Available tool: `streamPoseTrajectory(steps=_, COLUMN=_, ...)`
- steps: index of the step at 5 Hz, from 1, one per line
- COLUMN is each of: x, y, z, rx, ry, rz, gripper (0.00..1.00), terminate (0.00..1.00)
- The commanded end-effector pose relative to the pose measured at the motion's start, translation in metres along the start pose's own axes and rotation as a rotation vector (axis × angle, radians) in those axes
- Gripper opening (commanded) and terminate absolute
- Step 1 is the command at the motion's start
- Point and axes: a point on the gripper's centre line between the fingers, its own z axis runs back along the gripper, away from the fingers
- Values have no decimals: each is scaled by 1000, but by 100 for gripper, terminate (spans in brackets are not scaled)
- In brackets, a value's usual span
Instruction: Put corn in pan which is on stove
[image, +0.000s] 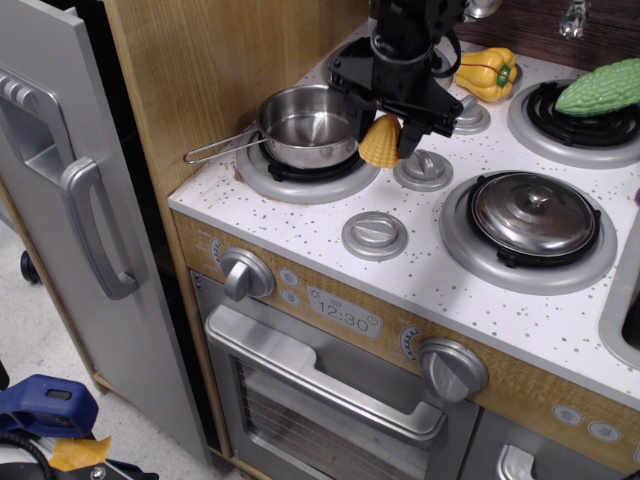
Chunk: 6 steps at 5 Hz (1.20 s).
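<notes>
One text can be read: the clock panel (344, 311) on the wood-look front of the stove (300, 225), near centre between the two big knobs, shows "12:30". Small round buttons beside it and at the near right carry marks too small to read. No brand or label shows elsewhere.
</notes>
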Motion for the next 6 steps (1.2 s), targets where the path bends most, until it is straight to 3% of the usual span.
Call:
streamPoseTrajectory(steps=1, x=31, y=50, z=43, rx=44, ry=-115, rz=-50, gripper=0, terminate=0)
streamPoseTrajectory(steps=3, x=17, y=87, z=23, rx=14, ry=-181, rz=-84, gripper=0, terminate=0)
streamPoseTrajectory(steps=4, x=14, y=93, z=16, rx=-14, ry=-223, rz=-114, gripper=100, terminate=0)
streamPoseTrajectory(steps=5, x=14, y=93, z=16, rx=-14, ry=-223, rz=-114, gripper=100, terminate=0)
streamPoseTrajectory(steps=6, x=14, y=93, z=16, rx=-14, ry=-223, rz=-114, gripper=100, terminate=100)
